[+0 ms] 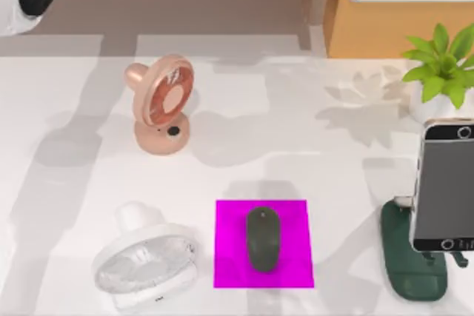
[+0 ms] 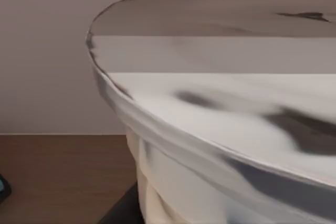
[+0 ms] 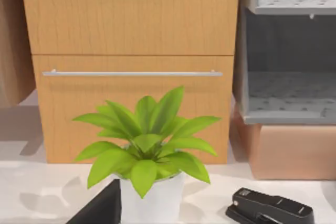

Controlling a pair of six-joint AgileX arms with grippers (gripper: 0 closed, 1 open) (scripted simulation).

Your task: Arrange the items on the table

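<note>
Gleaming white table (image 1: 67, 205), magenta mat (image 1: 296, 216) as landmark: mouse (image 1: 263, 238) on mat; phone (image 1: 444, 183) upright on green stand (image 1: 415, 271) right of mat; cup (image 2: 210, 129) close before left wrist camera. Wooden drawer cabinet (image 1: 400, 12), potted plant (image 1: 444, 72) beyond mat, far right. Claw opening: cannot tell.

No legible text, label, brand, number or sign appears in any view. The smartphone (image 1: 444, 183) screen is dark and blank. The mouse (image 1: 263, 238) carries no marking. The pink fan (image 1: 164, 105), the white fan (image 1: 148, 264), the stapler (image 3: 270, 208) and the cabinet drawer (image 3: 131, 103) show no readable characters.
</note>
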